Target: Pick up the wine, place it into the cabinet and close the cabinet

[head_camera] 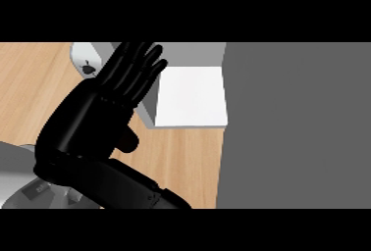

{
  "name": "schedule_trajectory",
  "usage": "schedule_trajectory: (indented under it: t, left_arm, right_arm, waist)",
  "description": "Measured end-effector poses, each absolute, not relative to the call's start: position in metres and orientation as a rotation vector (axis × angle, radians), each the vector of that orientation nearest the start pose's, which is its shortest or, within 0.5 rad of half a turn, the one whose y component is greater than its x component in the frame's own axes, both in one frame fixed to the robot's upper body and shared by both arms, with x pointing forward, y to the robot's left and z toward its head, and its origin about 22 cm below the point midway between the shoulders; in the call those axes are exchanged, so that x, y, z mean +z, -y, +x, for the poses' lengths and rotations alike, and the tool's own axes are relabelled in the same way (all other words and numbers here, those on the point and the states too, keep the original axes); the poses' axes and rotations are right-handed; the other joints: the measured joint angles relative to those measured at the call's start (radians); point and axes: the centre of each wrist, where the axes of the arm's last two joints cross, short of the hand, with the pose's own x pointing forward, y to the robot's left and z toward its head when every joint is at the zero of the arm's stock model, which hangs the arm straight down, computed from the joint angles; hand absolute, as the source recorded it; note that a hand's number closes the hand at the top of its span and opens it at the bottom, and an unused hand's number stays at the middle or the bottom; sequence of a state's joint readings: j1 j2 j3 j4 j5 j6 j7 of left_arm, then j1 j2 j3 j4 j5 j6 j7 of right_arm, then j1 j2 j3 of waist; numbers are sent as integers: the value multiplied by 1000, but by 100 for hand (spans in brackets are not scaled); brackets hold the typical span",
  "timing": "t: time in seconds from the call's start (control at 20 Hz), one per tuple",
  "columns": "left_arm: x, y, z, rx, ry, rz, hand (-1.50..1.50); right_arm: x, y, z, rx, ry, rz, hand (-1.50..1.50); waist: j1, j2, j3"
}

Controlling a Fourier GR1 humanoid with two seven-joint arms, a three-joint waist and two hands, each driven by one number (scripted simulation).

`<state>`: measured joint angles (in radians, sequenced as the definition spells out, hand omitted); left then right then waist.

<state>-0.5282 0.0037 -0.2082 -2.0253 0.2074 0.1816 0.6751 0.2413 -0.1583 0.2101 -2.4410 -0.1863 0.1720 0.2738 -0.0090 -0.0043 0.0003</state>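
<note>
Cabinet [290,122] shows one white shelf [192,95]; one left hand [94,122] beside it, outstretched.

Even, soft light; faint sheen on the left hand [98,117], white panel [192,95] brightest.

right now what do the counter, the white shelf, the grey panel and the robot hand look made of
Counter: light wood look, faint grain streaks, matte.
White shelf: plain smooth white, no grain, maybe painted board or laminate.
Grey panel: uniform matte dark grey, no texture; material unclear.
Left robot hand: black, slight sheen, likely plastic or rubber.
</note>
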Motion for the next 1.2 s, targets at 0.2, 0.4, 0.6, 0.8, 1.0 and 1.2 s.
schedule_trajectory:
  t: [0.2,0.4,0.6,0.8,1.0,1.2]
  left_arm:
    - [225,-128,235,-209,1707,-476,-150]
    - [234,-127,220,-188,1703,-459,-150]
    - [240,-129,208,-167,1715,-437,-150]
    - [243,-131,208,-159,1731,-409,-150]
    - [244,-134,208,-140,1735,-372,-150]
    - [248,-145,212,-113,1737,-339,-150]
  right_arm:
    - [157,214,132,309,1876,341,-150]
    - [162,213,133,311,1871,320,-150]
    - [165,212,130,308,1870,318,-150]
    - [168,210,127,308,1864,319,-150]
    - [171,209,123,307,1861,313,-150]
    - [172,208,123,301,1861,310,-150]
  waist:
    - [0,-1,0]
    - [2,-2,0]
    - [1,-2,0]
    - [-2,-1,0]
    - [-4,-1,0]
    - [-4,-1,-1]
